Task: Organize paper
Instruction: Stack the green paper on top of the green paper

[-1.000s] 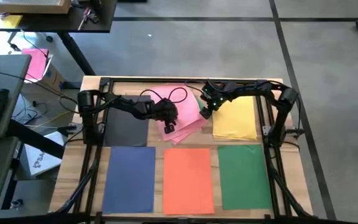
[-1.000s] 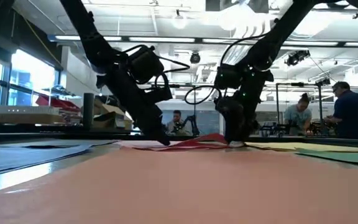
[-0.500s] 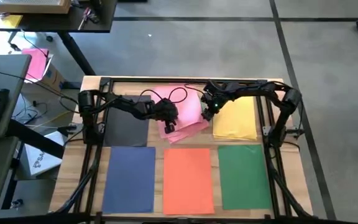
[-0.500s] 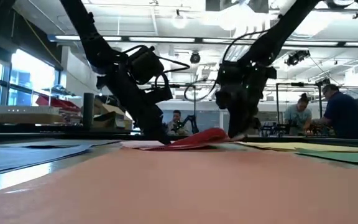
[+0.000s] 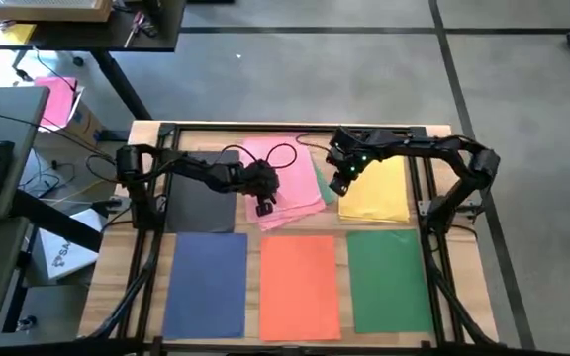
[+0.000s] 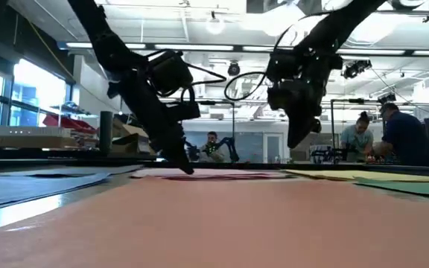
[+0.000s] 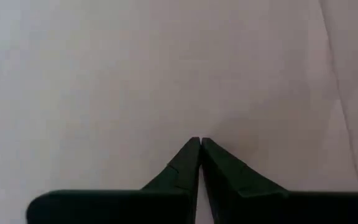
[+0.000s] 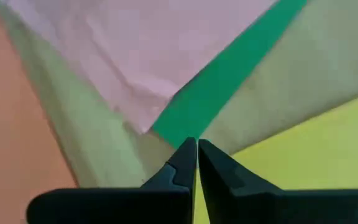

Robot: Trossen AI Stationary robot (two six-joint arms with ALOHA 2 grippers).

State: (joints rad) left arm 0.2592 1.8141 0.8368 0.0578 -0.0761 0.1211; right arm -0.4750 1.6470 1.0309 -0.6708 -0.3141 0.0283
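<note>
Right gripper point(image 5: 339, 185) now lifted off the pink paper point(image 5: 290, 176), fingers clenched empty; left gripper point(image 5: 263, 207) pressing it, pinched together

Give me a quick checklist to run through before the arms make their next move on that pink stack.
1. Left gripper down on the pink sheets, fingers shut: ok.
2. Right gripper lifted off the table, fingers shut and holding nothing: ok.
3. Pink sheets squared with the table: not ok, they lie skewed.
4. A green sheet pokes out from under the pink stack: not ok.
5. Blue sheet, orange sheet and front green sheet lying flat in a row: ok.
6. How many pink sheets are stacked: cannot tell.
</note>
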